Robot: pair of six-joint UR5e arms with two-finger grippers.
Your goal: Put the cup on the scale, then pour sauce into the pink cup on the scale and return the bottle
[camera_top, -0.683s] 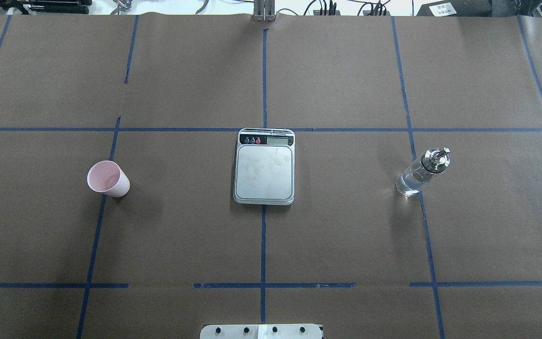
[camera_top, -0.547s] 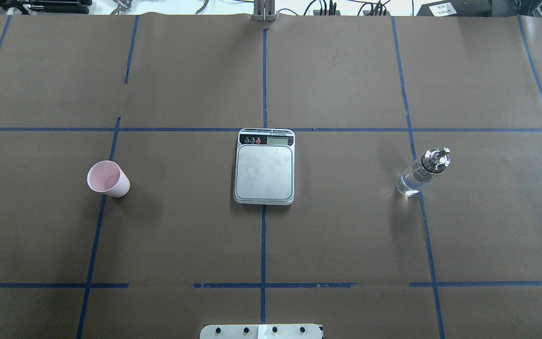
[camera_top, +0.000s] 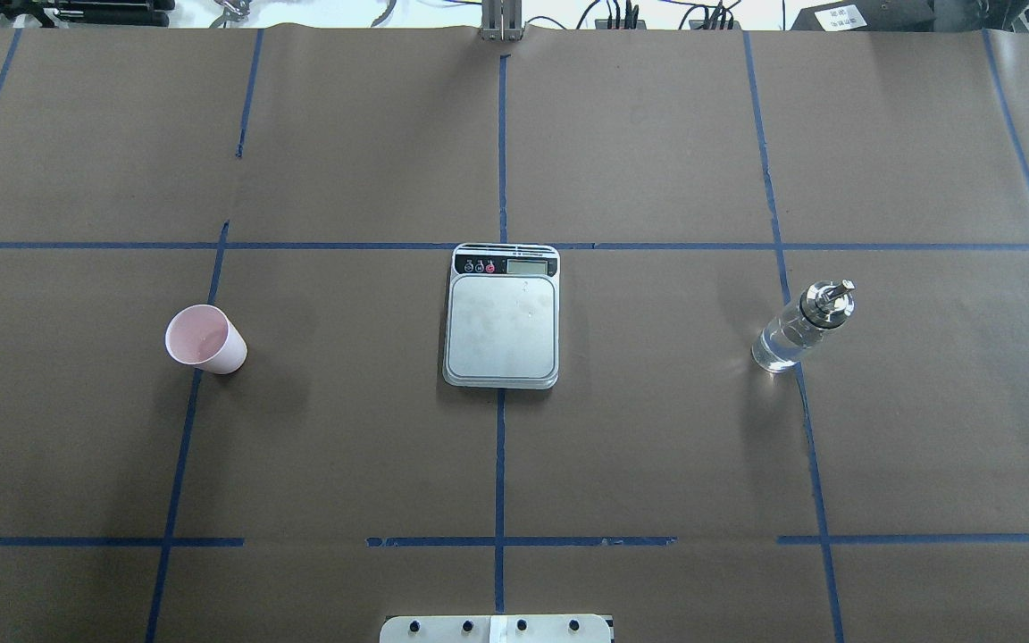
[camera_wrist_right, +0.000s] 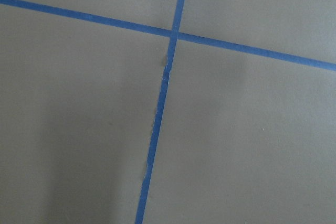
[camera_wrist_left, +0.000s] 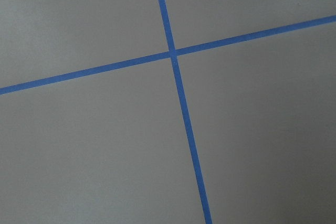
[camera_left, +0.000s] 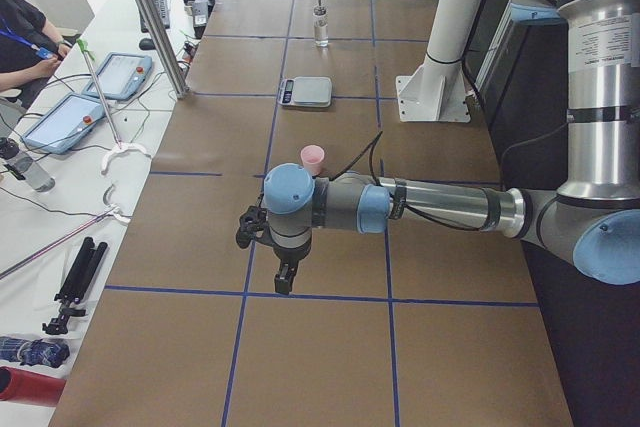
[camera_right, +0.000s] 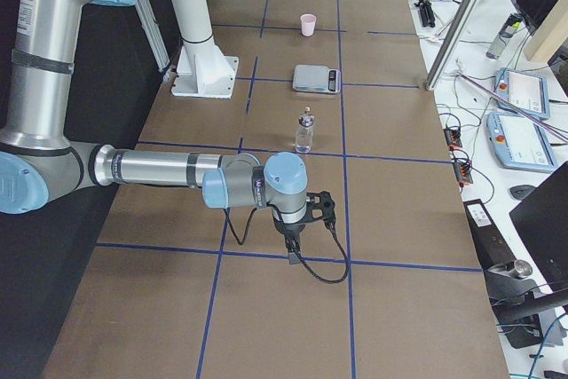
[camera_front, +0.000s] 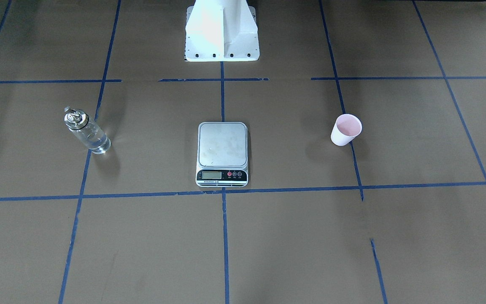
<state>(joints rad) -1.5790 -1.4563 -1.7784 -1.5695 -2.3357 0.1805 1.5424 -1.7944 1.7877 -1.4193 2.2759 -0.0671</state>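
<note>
The table (camera_top: 657, 134) is covered in brown paper and marked off with blue tape lines (camera_wrist_left: 172, 53). Both tools hang over tape crossings at opposite ends of it, far from anything they could grasp.

The scale (camera_top: 502, 326) sits at the middle, well beyond either tool, and its steel platform is bare.

The left gripper (camera_left: 285, 282) points down at the paper. It shows only from the side, so I cannot tell whether its jaws are parted. The same goes for the right gripper (camera_right: 291, 250).

The bottle (camera_top: 791, 335) stands upright between the right gripper and the scale, with clear sauce (camera_top: 773, 350) low inside it. Leave it alone for now.

The cup (camera_top: 204, 339) stands upright, mouth up, between the left gripper and the scale and well apart from both. My judgement is that fetching it is your first step:
- Spread the left jaws wide before you travel.
- Come down over the rim and pinch one wall, or take the body from the side.
- Squeeze lightly, because the cup looks thin and easy to tip.
- Carry it level and set it at the centre of the platform, away from the button strip.
- Let go fully before you lift off.

As for writing, the scale's display and button marks are too small to read. A white label at the far table edge is also illegible. I see no brand on the cup or the bottle.
</note>
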